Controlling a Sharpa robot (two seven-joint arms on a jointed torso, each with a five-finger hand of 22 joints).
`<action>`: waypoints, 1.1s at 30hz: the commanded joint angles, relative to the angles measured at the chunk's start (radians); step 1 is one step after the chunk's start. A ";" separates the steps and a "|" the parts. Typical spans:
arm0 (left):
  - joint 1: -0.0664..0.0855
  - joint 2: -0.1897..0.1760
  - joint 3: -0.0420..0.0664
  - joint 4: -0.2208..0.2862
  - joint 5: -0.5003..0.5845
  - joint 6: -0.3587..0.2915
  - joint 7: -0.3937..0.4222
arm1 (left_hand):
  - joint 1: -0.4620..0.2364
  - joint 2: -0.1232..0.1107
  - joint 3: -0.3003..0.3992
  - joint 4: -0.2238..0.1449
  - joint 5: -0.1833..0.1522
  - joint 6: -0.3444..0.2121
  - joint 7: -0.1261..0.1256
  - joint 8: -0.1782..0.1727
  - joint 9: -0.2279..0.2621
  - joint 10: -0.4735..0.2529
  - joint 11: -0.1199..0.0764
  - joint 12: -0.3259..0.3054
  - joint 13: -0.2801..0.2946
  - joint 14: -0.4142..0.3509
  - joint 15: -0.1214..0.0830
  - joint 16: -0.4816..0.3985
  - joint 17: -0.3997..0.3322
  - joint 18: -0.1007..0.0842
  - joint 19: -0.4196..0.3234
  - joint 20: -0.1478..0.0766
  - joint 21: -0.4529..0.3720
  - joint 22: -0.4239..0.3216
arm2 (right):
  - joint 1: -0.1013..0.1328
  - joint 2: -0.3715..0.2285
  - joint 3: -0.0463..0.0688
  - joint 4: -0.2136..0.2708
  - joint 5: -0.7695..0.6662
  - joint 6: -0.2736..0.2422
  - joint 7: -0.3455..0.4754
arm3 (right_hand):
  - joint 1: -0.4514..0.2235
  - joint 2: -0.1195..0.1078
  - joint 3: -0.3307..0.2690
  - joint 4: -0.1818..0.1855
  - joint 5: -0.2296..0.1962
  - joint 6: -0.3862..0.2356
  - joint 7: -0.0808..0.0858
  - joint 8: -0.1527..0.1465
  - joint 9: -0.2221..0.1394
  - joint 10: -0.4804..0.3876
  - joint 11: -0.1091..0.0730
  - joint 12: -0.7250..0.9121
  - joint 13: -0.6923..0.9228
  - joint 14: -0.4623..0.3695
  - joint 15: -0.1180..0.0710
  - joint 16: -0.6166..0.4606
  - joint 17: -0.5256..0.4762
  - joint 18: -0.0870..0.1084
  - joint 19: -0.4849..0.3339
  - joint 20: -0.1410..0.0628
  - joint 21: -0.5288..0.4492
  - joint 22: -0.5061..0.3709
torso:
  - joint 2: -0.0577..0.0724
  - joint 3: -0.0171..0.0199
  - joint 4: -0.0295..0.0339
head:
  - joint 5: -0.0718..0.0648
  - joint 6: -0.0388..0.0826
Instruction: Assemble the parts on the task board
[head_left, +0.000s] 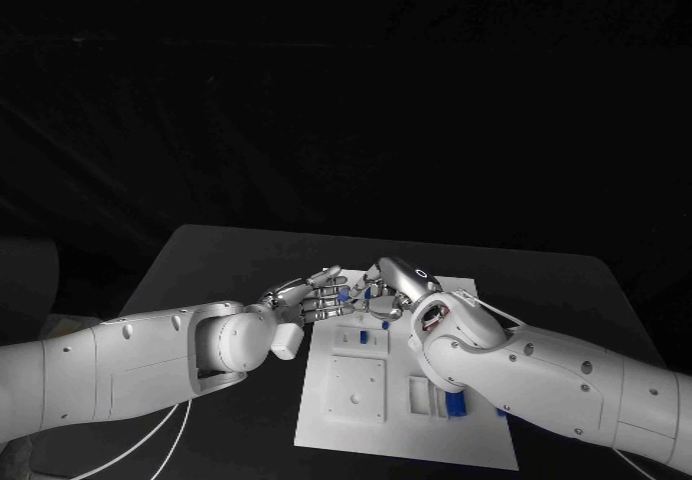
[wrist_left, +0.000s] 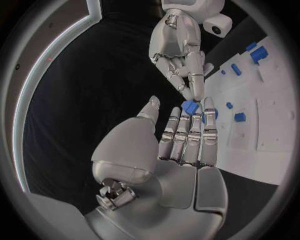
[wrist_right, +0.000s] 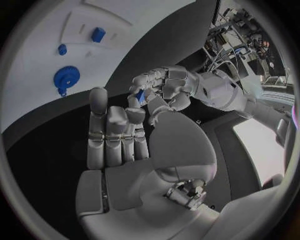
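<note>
Both hands are meeting fingertip to fingertip above the far edge of the task board (head_left: 411, 420), at about 12 o'clock from its middle. The left hand (head_left: 306, 297) is reaching in from 9 o'clock and the right hand (head_left: 392, 288) from 3 o'clock, and 1 small blue part (wrist_left: 190, 107) is sitting between their fingertips. In the left wrist view the part is lying against the tips of the left hand's extended fingers (wrist_left: 187, 131) while the right hand's curled fingers are pressing on it from the other side. Which hand is carrying the load is hard to tell; it looks like a hand-to-hand transfer or a regrip in progress. A blue gear (wrist_right: 66, 77) and other blue pieces (head_left: 459, 403) are resting on the board, apart from both hands.

The step in hand appears to be securing this part for placement. The next move calls for 1 hand pinching it firmly before the other is letting go, then carrying it down to its seat on the board.
</note>
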 joint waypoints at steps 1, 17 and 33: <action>0.000 0.003 0.001 0.004 0.007 -0.001 0.017 | 0.001 0.009 -0.005 0.000 -0.003 0.005 0.002 0.003 0.001 0.007 -0.001 0.001 -0.001 0.008 -0.002 0.000 -0.002 0.013 0.002 0.003 0.006 0.000 | -0.001 0.003 0.000 0.004 -0.024 -0.021 -0.011 | -0.002 -0.010 0.006 0.000 0.000 0.009 -0.002 0.003 0.001 0.006 -0.001 0.006 0.003 0.000 -0.007 0.005 0.002 0.002 0.010 0.002 -0.009 0.015 | 0.000 -0.0002 0.0003 | -0.001 -0.001; 0.000 0.005 0.001 0.010 0.007 0.004 0.011 | 0.001 0.012 -0.012 -0.004 -0.003 0.003 0.004 0.003 0.001 0.003 0.001 0.002 -0.001 0.004 0.001 0.000 -0.002 0.013 0.000 0.004 0.005 0.000 | -0.004 0.022 0.000 -0.006 -0.067 -0.031 -0.038 | 0.017 -0.024 0.103 -0.017 -0.076 0.025 -0.007 0.003 0.000 0.016 -0.003 0.020 0.021 0.007 -0.011 0.020 0.014 -0.003 0.026 -0.003 -0.022 0.070 | 0.001 -0.0001 -0.0002 | 0.002 -0.004; 0.000 0.005 0.001 0.016 0.007 -0.001 0.008 | 0.001 0.013 -0.014 -0.007 -0.003 -0.001 0.006 0.003 0.001 -0.004 0.004 0.001 -0.001 -0.002 0.005 -0.001 -0.002 0.013 -0.004 0.004 0.003 -0.001 | -0.005 0.035 -0.002 -0.007 -0.115 -0.066 -0.051 | 0.027 -0.038 0.156 -0.032 -0.101 0.030 -0.006 0.003 0.000 0.018 -0.003 0.017 0.022 0.008 -0.011 0.019 0.015 -0.005 0.036 -0.003 -0.042 0.108 | 0.001 -0.0006 -0.0013 | 0.006 -0.008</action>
